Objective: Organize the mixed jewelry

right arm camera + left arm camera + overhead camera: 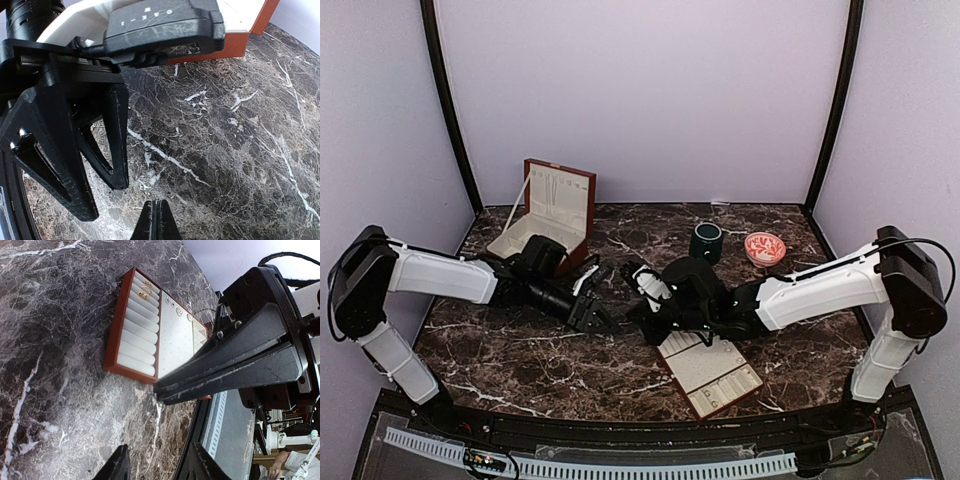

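- Table (520,360): dark, veined marble. A dropped silvery piece would be hard for me to spot on it.
- Box (560,200): open, far left, behind the left arm. A careless pull-back of that arm could clip the lid.
- Tray (114,335): near, right of centre, partly under the right arm. A low sweep of that arm could shove it and spill what is seated.
- Mug (706,240) and bowl (765,248): far right, well apart from the work. Low risk.
- Left gripper (157,467): mid-table, jaws partly apart, nothing between them that I can see.
- Right gripper (157,220): jaws pressed together. I cannot tell whether a tiny piece is pinched there.
- The two grippers sit nearly tip to tip, which I rate the main risk. A handover here could knock fingers together or drop the piece.
- Rings (145,290): gold, in the end rolls of the tray.
- Studs (179,313): on its dotted panel. No loose pieces visible.
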